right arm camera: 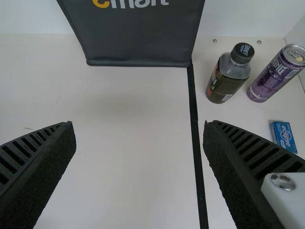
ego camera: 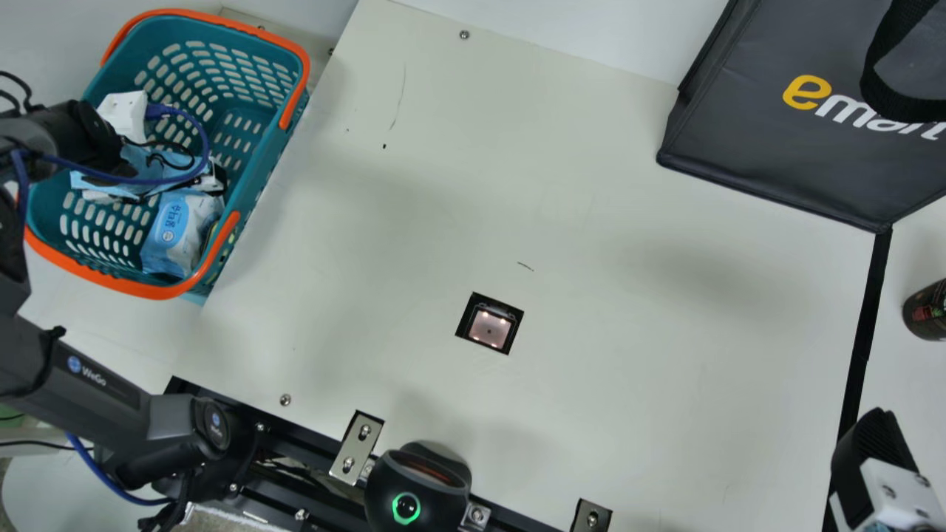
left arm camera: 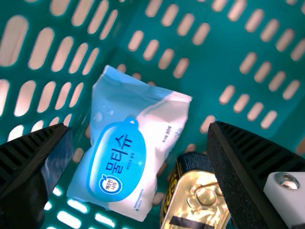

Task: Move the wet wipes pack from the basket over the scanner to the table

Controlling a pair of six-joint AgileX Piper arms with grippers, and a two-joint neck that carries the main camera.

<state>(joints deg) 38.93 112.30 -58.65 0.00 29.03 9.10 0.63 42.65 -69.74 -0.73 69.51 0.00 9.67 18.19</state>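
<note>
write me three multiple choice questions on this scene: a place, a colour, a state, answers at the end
1. Where is the wet wipes pack?
a) on the table
b) in the basket
c) in the bag

2. What colour is the basket's handle?
a) yellow
b) black
c) orange

3. How is the left gripper?
a) open
b) shut on the pack
c) shut, empty

1 b: it lies within the teal walls.
2 c: orange bands follow the rim.
3 a: its fingers stand apart.
</note>
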